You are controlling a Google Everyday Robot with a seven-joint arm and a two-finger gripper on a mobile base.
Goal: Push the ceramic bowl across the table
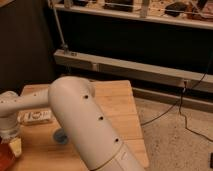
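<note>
The glossy orange-red ceramic bowl (5, 156) sits at the near left corner of the light wooden table (117, 107), partly cut off by the picture's edge. My gripper (15, 146) hangs from the white wrist (9, 119) at the far left, right at the bowl's right rim and seemingly touching it. The thick white arm (85, 125) runs from the bottom centre up and then left across the table.
A small blue cup (60, 136) stands near the table's middle, partly hidden behind the arm. A white flat packet (37, 116) lies to the cup's left, behind the gripper. A dark shelf unit and cables on the floor are beyond the table.
</note>
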